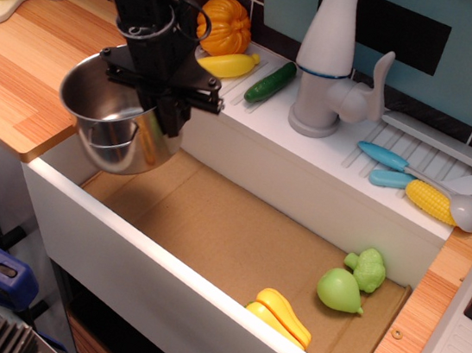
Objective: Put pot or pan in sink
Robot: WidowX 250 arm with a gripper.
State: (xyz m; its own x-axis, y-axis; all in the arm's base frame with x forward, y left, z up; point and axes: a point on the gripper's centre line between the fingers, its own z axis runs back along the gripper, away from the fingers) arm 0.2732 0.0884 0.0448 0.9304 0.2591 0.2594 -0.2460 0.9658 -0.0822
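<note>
The shiny steel pot (113, 121) hangs in the air over the left end of the white sink (161, 284), above its brown cardboard floor (228, 236). My black gripper (168, 114) is shut on the pot's right rim and carries it, tilted slightly. A thin wire handle shows on the pot's front side. The white-grey faucet (331, 63) stands on the ridged back ledge.
In the sink's right end lie a green pear (340, 290), a green broccoli (368, 268) and a yellow toy vegetable (280, 316). On the ledge sit an orange pumpkin (224, 25), a yellow squash (226, 64), a cucumber (271, 82), blue utensils (394, 163) and corn (430, 201). Wooden counter (15, 69) lies left.
</note>
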